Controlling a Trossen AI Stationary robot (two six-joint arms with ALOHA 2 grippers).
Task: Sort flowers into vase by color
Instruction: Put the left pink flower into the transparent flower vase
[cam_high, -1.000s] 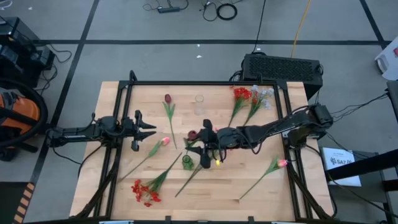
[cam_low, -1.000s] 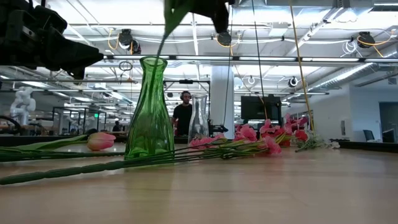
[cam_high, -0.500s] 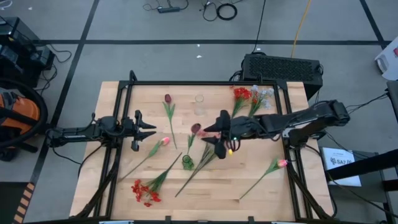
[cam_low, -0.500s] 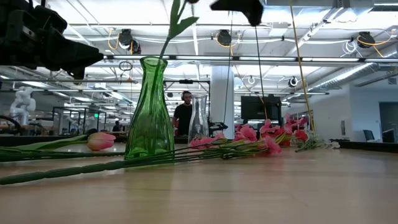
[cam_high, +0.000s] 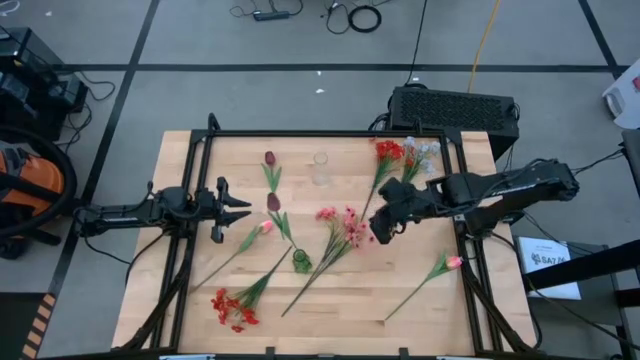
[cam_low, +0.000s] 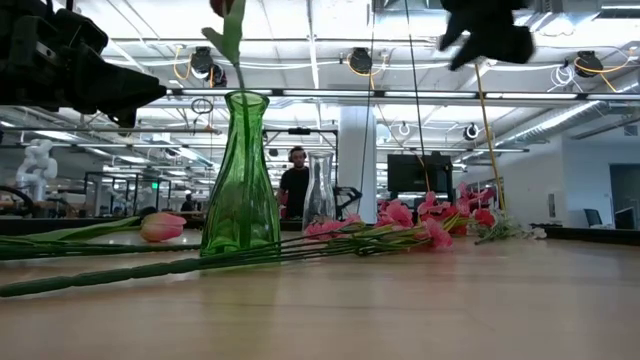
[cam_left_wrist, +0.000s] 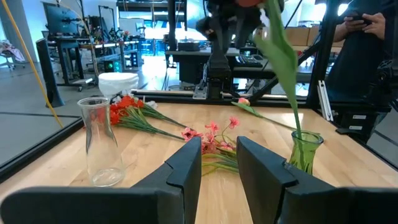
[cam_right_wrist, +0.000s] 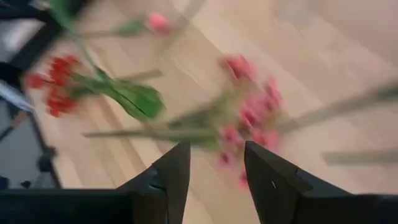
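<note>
A pink spray of small blossoms on a thin green stem (cam_high: 340, 225) lies flat on the wooden table (cam_high: 470, 300), its long axis running diagonally from the right gripper (cam_high: 381, 228) just beside the blooms, fingers apart and empty, toward the green glass vase (cam_high: 301, 261). That vase holds a dark maroon tulip (cam_high: 273, 202). Farther off, the left gripper (cam_high: 240, 208) waits parted, the right arm likely better placed.

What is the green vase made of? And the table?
The green vase looks like shiny glass: you can see the room through it and light glints on it. The table looks like pale wood with a smooth finish, showing plank lines and grain.
</note>
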